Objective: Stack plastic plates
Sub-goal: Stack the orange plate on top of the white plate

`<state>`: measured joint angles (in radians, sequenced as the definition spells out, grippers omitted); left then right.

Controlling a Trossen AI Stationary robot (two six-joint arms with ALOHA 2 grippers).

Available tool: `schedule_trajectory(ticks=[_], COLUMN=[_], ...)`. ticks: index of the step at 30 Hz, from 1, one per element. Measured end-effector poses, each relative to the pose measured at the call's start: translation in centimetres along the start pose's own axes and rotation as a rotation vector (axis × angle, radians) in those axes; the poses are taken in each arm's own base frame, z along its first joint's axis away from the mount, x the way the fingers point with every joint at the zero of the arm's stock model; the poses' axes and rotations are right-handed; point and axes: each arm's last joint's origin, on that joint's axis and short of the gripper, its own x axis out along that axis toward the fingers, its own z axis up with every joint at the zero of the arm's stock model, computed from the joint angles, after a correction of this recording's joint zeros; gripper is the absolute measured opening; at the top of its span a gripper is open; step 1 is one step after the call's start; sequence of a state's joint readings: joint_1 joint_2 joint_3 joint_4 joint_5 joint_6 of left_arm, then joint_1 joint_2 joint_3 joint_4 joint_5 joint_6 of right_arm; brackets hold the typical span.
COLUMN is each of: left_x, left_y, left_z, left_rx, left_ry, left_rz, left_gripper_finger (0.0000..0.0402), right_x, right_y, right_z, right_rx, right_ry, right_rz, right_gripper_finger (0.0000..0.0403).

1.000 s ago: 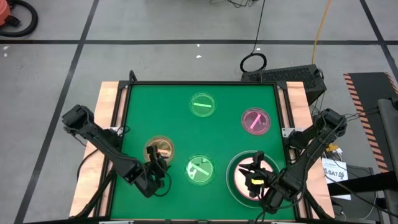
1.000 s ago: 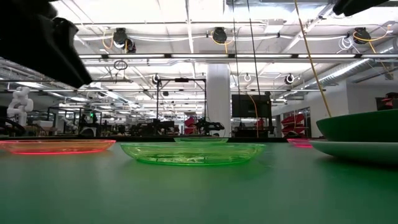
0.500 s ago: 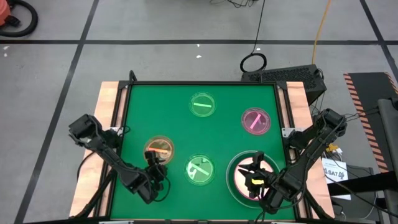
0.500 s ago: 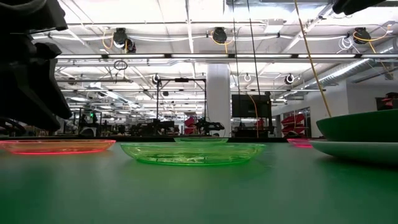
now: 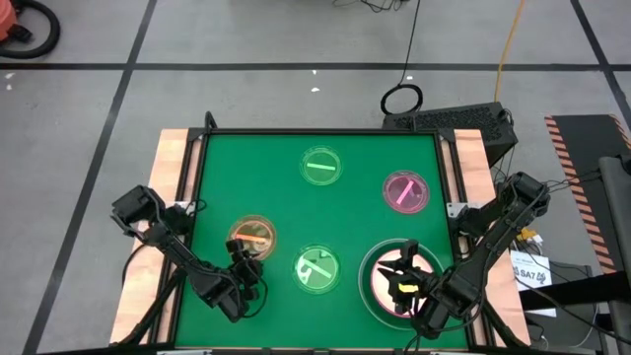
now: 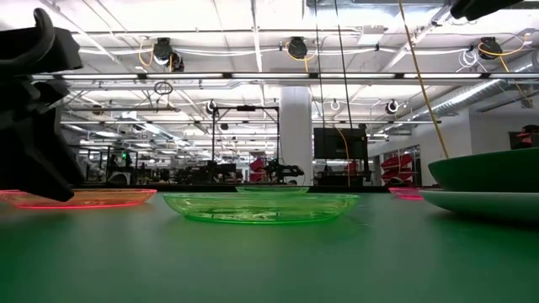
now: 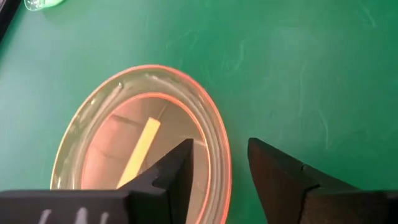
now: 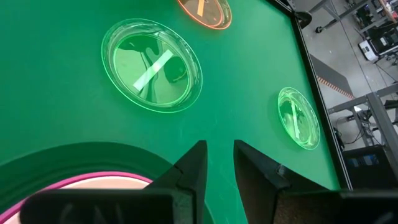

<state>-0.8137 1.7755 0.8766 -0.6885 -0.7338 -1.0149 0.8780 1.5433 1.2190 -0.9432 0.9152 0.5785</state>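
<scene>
The left gripper [image 7: 221,165] is straddling the orange plate's [image 7: 87,134] rim, fingers spread apart. The right gripper [image 8: 217,165] is hovering over the stacked plates [image 5: 380,258], fingers slightly parted.

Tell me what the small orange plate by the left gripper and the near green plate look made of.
Orange plate: likely clear tinted plastic, glossy; the mat shows through and its rim glows. The left gripper straddles that rim, fingers open. Near green plate: apparently the same translucent glossy plastic; light reflects off it and its edge glows in the low view.
</scene>
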Motion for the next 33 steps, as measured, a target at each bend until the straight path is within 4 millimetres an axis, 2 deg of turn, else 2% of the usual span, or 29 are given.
schedule_trajectory(ticks=[17, 23, 33], left_x=[0.1, 0.1, 1.2], left_y=[0.1, 0.0, -0.5], left_z=[-0.6, -0.6, -1.3], left_rx=[0.025, 0.024, 0.061], left_ry=[0.037, 0.046, 0.041], left_rz=[0.0, -0.006, 0.05], left_gripper_finger=[0.0057, 0.0051, 0.0051], right_x=[0.0, 0.0, 0.0], right_y=[0.0, 0.0, 0.0], right_z=[0.0, 0.0, 0.0], right_rx=[-0.007, -0.007, -0.002], right_ry=[0.0, 0.0, -0.001], right_rz=[0.0, 0.0, 0.003], right_gripper_finger=[0.0075, 0.0075, 0.0075])
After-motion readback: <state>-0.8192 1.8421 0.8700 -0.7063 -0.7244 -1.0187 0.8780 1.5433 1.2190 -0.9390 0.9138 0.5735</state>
